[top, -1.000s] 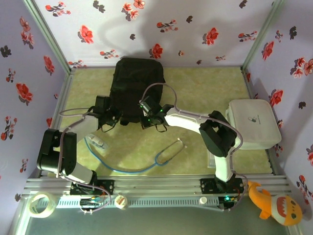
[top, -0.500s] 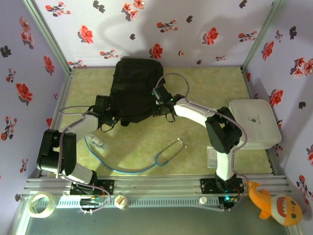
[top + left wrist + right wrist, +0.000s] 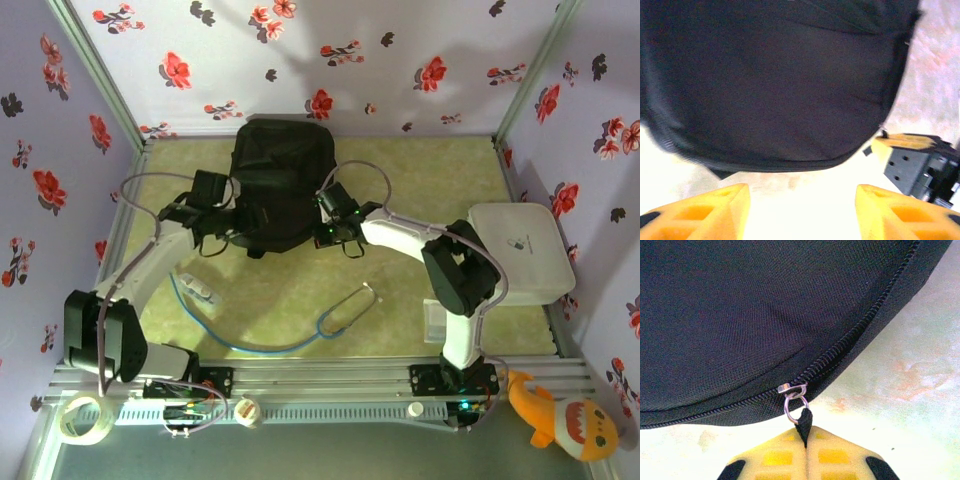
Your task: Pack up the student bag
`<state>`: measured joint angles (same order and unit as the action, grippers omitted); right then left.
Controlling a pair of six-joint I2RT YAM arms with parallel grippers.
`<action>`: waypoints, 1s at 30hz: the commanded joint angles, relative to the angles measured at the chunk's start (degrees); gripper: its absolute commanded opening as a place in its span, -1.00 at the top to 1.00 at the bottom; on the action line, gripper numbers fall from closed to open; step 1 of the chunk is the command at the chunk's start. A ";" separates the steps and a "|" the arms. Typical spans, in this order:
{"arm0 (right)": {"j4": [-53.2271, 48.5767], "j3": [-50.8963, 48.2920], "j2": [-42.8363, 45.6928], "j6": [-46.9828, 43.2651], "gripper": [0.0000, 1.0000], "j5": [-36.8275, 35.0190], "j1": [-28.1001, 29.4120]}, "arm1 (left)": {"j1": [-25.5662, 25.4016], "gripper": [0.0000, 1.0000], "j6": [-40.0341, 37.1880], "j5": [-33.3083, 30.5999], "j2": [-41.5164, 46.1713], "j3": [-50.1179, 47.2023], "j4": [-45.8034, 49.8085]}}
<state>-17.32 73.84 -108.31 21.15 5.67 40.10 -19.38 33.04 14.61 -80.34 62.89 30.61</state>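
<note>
Student bag [image 3: 283, 180], a large black soft fabric backpack of rounded oblong shape, lies flat on the pale yellow-green tabletop [image 3: 420, 170]. It sits between the two hands and just ahead of both. Its long axis runs away from the hands toward the far wall, so its rounded near end faces them.

The right hand [image 3: 805, 435] is closed, with its yellow fingertips pressed together on the short black fabric pull tab [image 3: 804, 421] of the bag's zip. A small silver metal ring [image 3: 792, 404] joins that tab to the zip slider [image 3: 785, 388], which sits directly ahead of the fingertips on the bag's edge. From the slider, the black toothed zip line [image 3: 845, 347] curves away ahead and to the right of the hand. It also runs off to the hand's left, following the rounded edge.

The left hand [image 3: 802, 202] is open, its two yellow fingers well apart, and it holds nothing. The bag's near edge lies just ahead of it, not touching.

The left hand is the one moving now, while the right holds the zip tab still. The coming move is probably the left hand reaching across the bag toward the right hand; any pull on the slider should follow the zip's curve rather than tug straight out from the bag. Which direction opens the zip cannot be told. The left hand is near enough to steady the fabric.
</note>
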 commanded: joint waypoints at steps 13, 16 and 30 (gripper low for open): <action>4.98 -4.39 4.29 3.63 1.00 7.37 -3.65 | -10.30 0.03 -26.80 4.61 -26.32 23.90 11.75; 5.71 -4.72 4.25 4.24 1.00 8.12 -3.89 | -10.44 0.03 -28.17 4.64 -28.79 25.27 11.58; 6.69 -4.93 3.66 5.46 1.00 7.93 -5.19 | -10.51 0.34 -29.61 7.95 -35.69 28.96 14.65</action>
<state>-10.68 69.36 -106.06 25.69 13.76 35.75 -29.69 4.97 20.49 -115.09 90.65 42.30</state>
